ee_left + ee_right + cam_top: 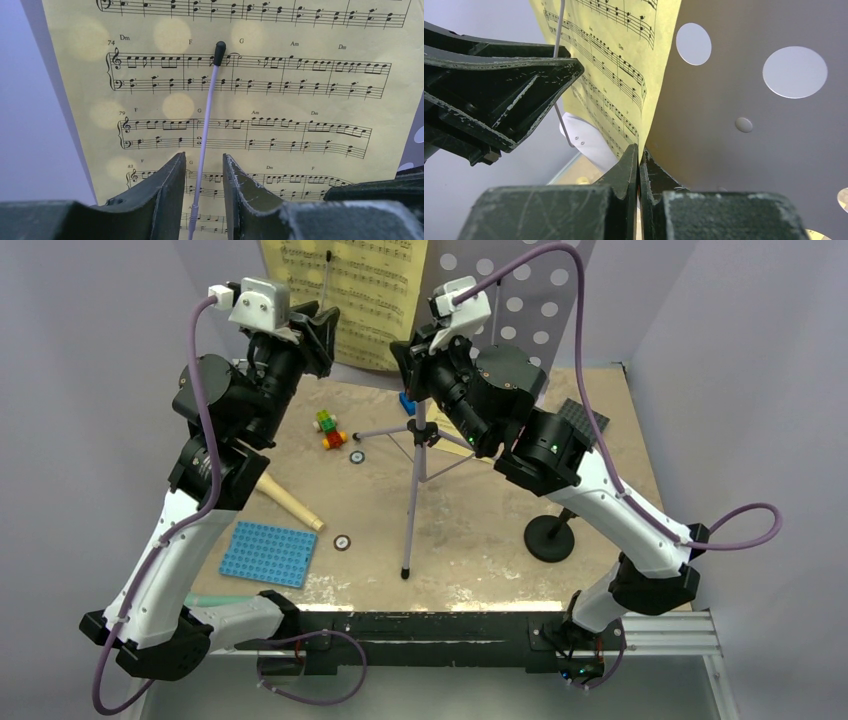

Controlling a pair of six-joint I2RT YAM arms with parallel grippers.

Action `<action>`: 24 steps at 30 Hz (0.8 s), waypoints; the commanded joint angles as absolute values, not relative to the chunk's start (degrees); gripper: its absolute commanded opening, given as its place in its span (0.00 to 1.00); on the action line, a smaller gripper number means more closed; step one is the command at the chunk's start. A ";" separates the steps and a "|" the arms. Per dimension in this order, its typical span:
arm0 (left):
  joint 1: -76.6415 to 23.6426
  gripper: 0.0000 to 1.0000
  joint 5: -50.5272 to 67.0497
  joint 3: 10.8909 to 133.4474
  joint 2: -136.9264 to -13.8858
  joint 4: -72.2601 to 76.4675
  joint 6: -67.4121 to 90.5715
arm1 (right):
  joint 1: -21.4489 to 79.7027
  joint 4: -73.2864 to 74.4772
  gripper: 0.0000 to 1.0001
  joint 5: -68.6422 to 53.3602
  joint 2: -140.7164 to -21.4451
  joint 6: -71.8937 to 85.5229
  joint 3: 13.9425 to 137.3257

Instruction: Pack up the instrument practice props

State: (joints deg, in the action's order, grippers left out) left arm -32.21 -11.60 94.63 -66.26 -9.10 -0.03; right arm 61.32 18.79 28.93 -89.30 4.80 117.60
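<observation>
Pages of yellow sheet music (pixel 609 65) sit pinched in the shut right jaws, likely steadied while half-open left jaws straddle the stand's retaining wire (pixel 207 115).

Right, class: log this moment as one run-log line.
left end effector: open, straddling page-retainer wire | right end effector: shut on yellow sheet-music page

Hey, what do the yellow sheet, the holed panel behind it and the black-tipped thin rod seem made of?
The yellow sheet: thin matte paper, printed with notes; light spots glow through it. The holed panel: smooth, stiff, pale lilac, clean round holes; probably painted sheet metal, possibly plastic. The thin rod: looks like pale coated wire; its black tip seems a rubber or plastic cap.
</observation>
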 commanded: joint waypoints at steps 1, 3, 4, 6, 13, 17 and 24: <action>-31.79 0.36 -10.31 95.47 -65.51 -7.45 -1.38 | 61.19 16.48 0.00 28.57 -86.88 3.69 117.25; -31.79 0.31 -10.08 95.31 -65.38 -7.38 -1.44 | 61.20 16.49 0.00 28.48 -86.76 3.69 117.24; -31.76 0.29 -9.95 95.20 -65.39 -7.31 -1.49 | 61.18 16.54 0.00 28.48 -86.73 3.69 117.22; -31.78 0.23 -9.70 95.06 -65.36 -7.26 -1.56 | 61.17 16.62 0.00 28.48 -86.59 3.69 117.16; -31.74 0.00 -8.55 89.96 -61.72 -1.26 -1.69 | 61.13 16.97 0.00 28.65 -86.23 3.71 117.09; -31.82 0.00 -7.67 90.32 -61.26 -1.39 -1.74 | 61.17 17.00 0.00 28.83 -86.16 3.74 117.07; -31.77 0.00 -6.70 88.86 -60.13 -0.97 -1.33 | 61.17 17.29 0.00 28.85 -84.77 4.13 116.47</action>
State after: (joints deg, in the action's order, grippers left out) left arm -31.88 -8.75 89.10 -62.19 -4.36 -1.56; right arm 61.32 18.92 28.93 -87.99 4.47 116.66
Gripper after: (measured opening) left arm 0.027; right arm 0.007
